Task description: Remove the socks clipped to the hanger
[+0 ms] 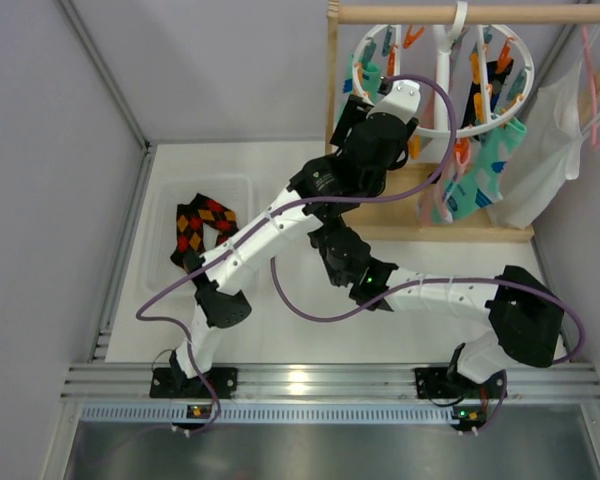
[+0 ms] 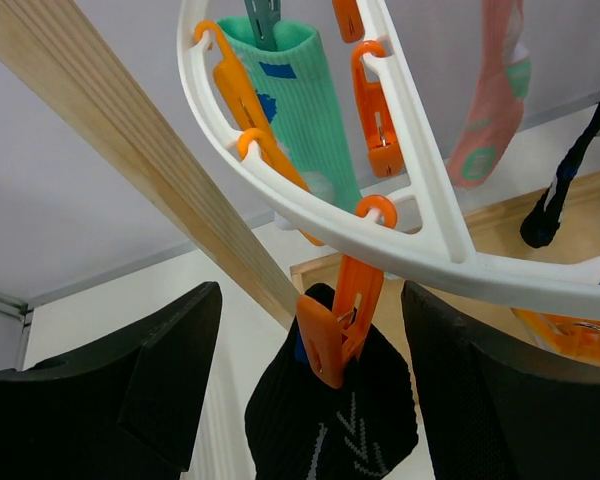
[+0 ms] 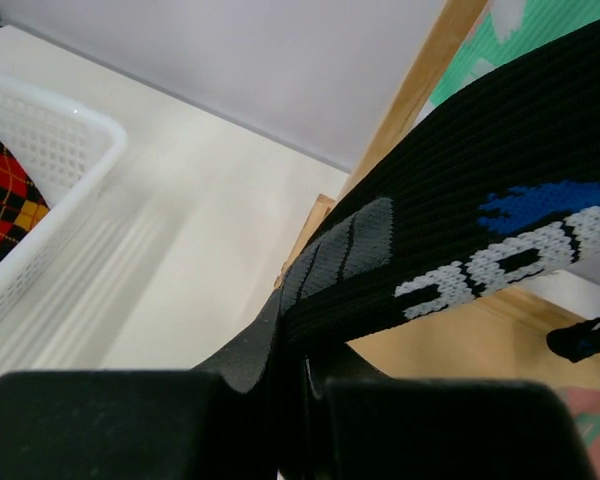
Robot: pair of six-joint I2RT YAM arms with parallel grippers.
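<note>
The white ring hanger (image 1: 502, 124) hangs from a wooden rod, with teal socks (image 1: 480, 172) clipped along its near right side. My left gripper (image 2: 310, 400) is raised under the hanger's ring (image 2: 380, 225). It stands open, its fingers (image 2: 130, 380) on either side of an orange clip (image 2: 340, 320) without touching it. That clip pinches the top of a black sock (image 2: 330, 425). My right gripper (image 3: 295, 330) is shut on the lower part of the black sock (image 3: 460, 190), which has grey and blue patches and runs taut up to the right. A mint sock (image 2: 300, 110) and a pink sock (image 2: 490, 110) hang clipped further back.
A white basket (image 1: 165, 262) at the left holds red-orange argyle socks (image 1: 202, 225). The wooden rack has an upright post (image 2: 150, 160) and a base board (image 1: 460, 225). A pink hanger with a white garment (image 1: 550, 140) hangs at the right. Grey walls enclose the table.
</note>
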